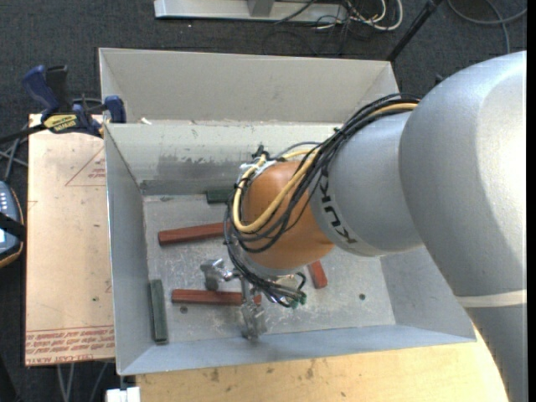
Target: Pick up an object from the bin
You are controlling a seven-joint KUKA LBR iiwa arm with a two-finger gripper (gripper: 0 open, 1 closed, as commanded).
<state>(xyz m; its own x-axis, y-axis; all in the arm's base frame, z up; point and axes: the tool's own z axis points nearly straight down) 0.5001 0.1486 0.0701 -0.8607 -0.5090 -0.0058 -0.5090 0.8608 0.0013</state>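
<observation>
My gripper hangs below the orange cover near the bin's front middle. One metal finger stands behind a flat red-brown bar and the other finger stands in front of it. The fingers are apart and straddle the bar's right end; the gripper is open. The bar lies flat on the bin floor. A second red-brown bar lies farther back to the left, apart from the gripper.
A dark green bar lies along the left wall. A short dark green piece rests at the back, and a small orange-red piece lies right of the gripper. The arm and its cables cover the bin's middle and right.
</observation>
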